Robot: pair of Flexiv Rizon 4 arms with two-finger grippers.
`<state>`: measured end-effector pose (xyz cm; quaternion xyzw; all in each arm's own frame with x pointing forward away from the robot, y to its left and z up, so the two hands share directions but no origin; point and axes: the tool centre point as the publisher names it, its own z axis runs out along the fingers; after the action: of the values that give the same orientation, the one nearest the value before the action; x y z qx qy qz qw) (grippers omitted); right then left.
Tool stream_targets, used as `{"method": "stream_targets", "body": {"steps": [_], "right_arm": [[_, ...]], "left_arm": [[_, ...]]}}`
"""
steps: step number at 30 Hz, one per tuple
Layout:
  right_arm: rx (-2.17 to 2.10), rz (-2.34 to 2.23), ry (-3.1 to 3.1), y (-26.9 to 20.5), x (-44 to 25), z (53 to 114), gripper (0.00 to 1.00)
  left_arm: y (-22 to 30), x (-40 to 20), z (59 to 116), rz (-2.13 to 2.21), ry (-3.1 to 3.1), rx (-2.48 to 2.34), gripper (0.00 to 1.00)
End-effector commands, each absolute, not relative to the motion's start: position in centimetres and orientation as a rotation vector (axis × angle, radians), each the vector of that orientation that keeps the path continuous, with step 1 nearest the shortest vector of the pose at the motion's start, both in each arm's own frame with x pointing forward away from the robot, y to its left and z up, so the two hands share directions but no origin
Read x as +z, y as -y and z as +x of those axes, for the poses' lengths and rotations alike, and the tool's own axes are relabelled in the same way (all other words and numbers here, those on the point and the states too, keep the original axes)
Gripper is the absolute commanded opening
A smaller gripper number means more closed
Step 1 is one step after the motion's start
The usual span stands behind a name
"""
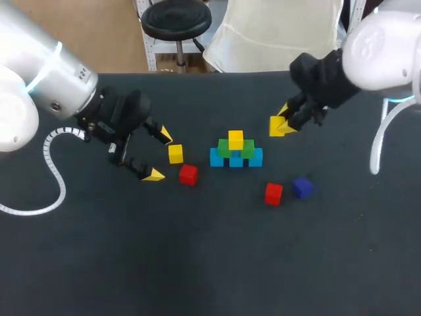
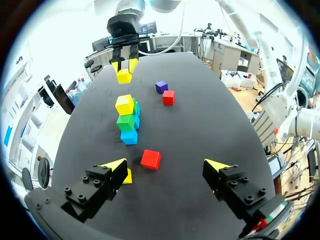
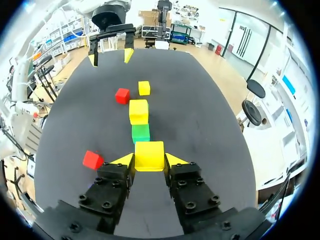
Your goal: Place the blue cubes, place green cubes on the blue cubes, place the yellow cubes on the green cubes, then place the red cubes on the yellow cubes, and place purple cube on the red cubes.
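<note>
Stack part-built, yellow layer in hand.
Blue cubes point(image 1: 237, 162) down, green cubes point(image 1: 247, 149) on them, one yellow cube point(image 1: 235, 139) on top. Right gripper point(image 1: 284, 122) clamped on a second yellow cube point(image 3: 149, 154), near the stack, apart from it. Left gripper point(image 1: 160, 155) fingers wide apart, third yellow cube point(image 1: 175, 153) just beside one finger, on the table point(image 1: 131, 263). Red cubes point(image 1: 188, 174) point(image 1: 273, 193) and purple cube point(image 1: 302, 187) lie loose, judged still to place.

Cube pyramid point(image 1: 235, 153) mid-table; red cubes point(image 1: 188, 174), purple cube point(image 1: 302, 187) loose.

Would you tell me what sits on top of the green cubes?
One yellow cube sits on the green cubes, hiding their middle tops; nothing lies on it.
</note>
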<state>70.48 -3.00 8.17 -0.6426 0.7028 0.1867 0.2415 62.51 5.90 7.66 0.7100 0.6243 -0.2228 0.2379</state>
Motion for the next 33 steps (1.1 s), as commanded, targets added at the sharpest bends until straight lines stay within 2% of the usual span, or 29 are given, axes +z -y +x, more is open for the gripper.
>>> {"method": "stream_targets", "body": {"steps": [1, 12, 33], "right_arm": [[0.506, -1.746, -1.928, 1.8, 8.0, 70.2, 0.0], [0.548, -1.742, -1.948, -0.4, 7.2, 69.4, 0.0], [0.578, -1.751, -1.955, -1.4, 6.3, 69.2, 0.0]], "left_arm": [[-6.0, 7.6, 62.6, 1.947, -1.706, -0.613, 1.0], [-6.0, 7.6, 62.6, 1.947, -1.706, -0.613, 1.0], [-6.0, 7.6, 62.6, 1.947, -1.706, -0.613, 1.0]]}}
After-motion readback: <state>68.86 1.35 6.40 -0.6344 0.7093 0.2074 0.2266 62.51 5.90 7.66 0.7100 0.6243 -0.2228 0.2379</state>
